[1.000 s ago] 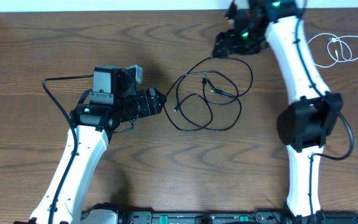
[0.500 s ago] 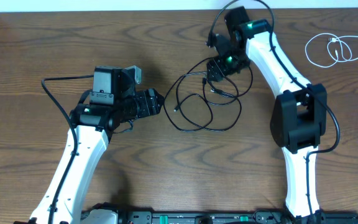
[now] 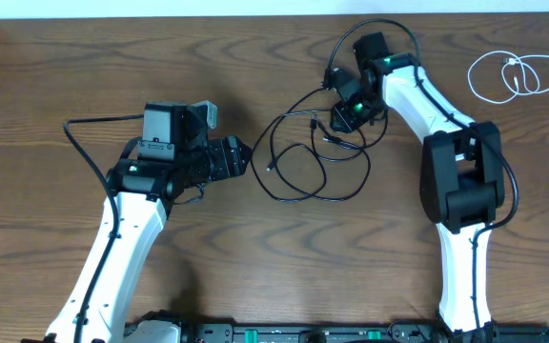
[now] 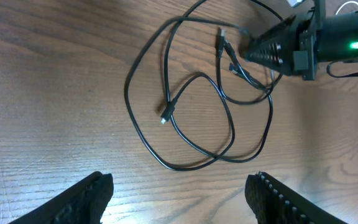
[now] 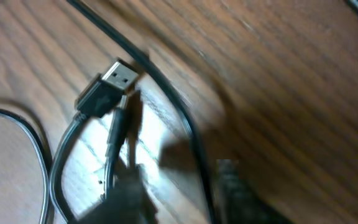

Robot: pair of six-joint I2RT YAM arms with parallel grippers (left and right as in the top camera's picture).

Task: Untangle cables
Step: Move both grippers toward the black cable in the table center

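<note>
Your left gripper (image 4: 180, 186) hangs with fingers wide apart and empty, just short of the black cables (image 4: 166, 115), which lie in loose overlapping loops mid-table. At the loops' far side, your right gripper (image 4: 248, 51) sits low over the strands beside a USB plug (image 5: 107, 87); blur hides whether its jaws are apart or together. The white cable (image 3: 513, 64) lies coiled well apart, far right.

Dark wood-grain table (image 3: 46, 67); white strip (image 3: 160, 8) beyond far edge; even light.

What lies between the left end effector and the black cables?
Only bare wooden table separates the left end effector from the black cables; the overhead and left wrist views both show this.
</note>
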